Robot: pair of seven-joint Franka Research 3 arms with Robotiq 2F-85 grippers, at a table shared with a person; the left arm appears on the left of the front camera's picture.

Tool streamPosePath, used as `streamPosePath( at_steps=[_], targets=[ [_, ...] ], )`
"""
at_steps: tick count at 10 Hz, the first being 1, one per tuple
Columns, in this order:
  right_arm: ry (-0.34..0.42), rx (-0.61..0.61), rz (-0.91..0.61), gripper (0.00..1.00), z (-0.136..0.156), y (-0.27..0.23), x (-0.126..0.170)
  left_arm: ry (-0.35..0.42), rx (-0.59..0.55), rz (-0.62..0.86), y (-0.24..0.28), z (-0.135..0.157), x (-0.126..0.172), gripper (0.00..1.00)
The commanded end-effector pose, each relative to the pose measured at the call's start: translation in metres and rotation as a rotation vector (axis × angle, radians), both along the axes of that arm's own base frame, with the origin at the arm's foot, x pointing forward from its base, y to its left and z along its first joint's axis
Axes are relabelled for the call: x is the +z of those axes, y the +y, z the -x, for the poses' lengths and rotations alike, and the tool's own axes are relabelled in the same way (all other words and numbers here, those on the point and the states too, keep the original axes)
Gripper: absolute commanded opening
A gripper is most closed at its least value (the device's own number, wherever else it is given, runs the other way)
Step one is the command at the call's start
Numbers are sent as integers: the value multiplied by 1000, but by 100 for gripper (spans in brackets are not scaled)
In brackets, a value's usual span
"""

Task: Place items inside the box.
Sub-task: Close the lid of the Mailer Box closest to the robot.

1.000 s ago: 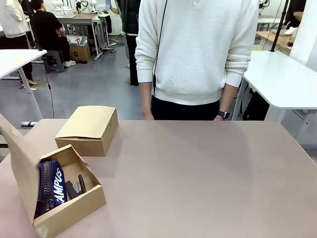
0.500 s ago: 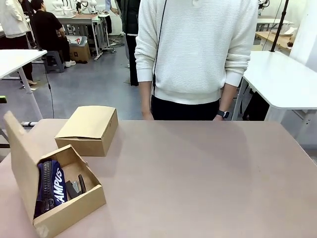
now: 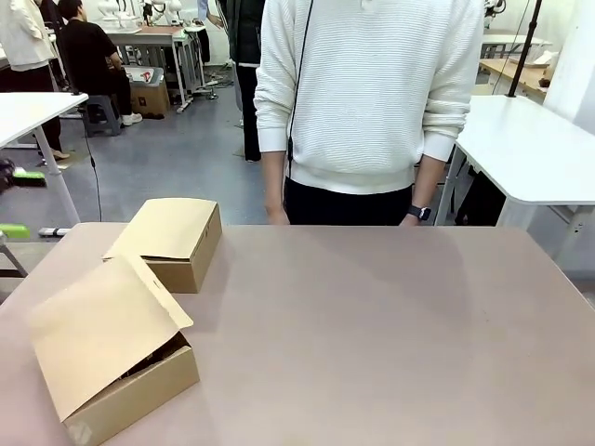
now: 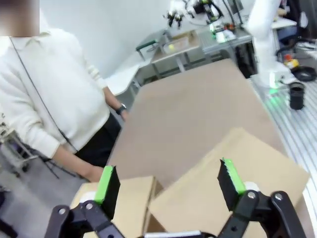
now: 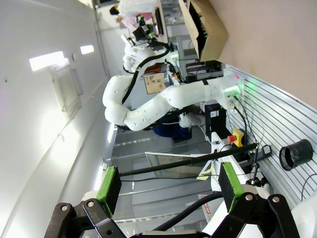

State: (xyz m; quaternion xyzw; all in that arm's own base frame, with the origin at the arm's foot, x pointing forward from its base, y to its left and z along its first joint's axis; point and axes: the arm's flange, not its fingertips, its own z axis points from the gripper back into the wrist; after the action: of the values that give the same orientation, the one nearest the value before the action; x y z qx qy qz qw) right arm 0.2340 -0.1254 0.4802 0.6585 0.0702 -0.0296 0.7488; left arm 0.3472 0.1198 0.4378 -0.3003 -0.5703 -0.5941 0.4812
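Two cardboard boxes on the counter [image 3: 372, 325], both at its left side. Nearer box [image 3: 116, 358] with its lid tilted low over the opening, nearly shut, only a dark slit showing under the flap edge; contents hidden, so items not tellable. Second box [image 3: 167, 243] just behind it, closed, close to but apart from the first. Person in a white sweater [image 3: 372, 93] at the far edge, arms hanging down, a watch on one wrist, hands not on the counter.

Left tool [image 4: 168, 186] spread wide, green pads far apart, nothing between them, held level off the counter's left edge, higher than the nearer box, with the second box [image 4: 126, 203] seen beyond its left pad. Same person seen standing at the far side in this view.

Right tool [image 5: 166, 186] also spread wide and empty, turned away from the counter toward the room, its view rolled sideways; nearer box [image 5: 205, 27] seen far off at the top edge, along with the other white arm [image 5: 163, 99].
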Motion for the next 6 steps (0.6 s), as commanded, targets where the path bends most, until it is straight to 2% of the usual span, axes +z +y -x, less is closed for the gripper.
streamPosePath(
  at_steps=[1, 2, 3, 5, 6],
  targets=[
    [-17, 11, -3, 100, 2, -3, 1, 72, 76, -41, 0, 14, -43, 100],
    [-17, 11, -3, 100, 2, -3, 1, 123, 174, -53, -6, 29, -51, 100],
    [-17, 11, -3, 100, 2, -3, 1, 43, 19, -25, -2, 5, -20, 100],
    [-17, 11, -3, 100, 2, -3, 1, 43, 19, -25, -2, 5, -20, 100],
    [-17, 11, -3, 100, 2, -3, 1, 86, 63, -44, -2, 12, -38, 100]
  ],
)
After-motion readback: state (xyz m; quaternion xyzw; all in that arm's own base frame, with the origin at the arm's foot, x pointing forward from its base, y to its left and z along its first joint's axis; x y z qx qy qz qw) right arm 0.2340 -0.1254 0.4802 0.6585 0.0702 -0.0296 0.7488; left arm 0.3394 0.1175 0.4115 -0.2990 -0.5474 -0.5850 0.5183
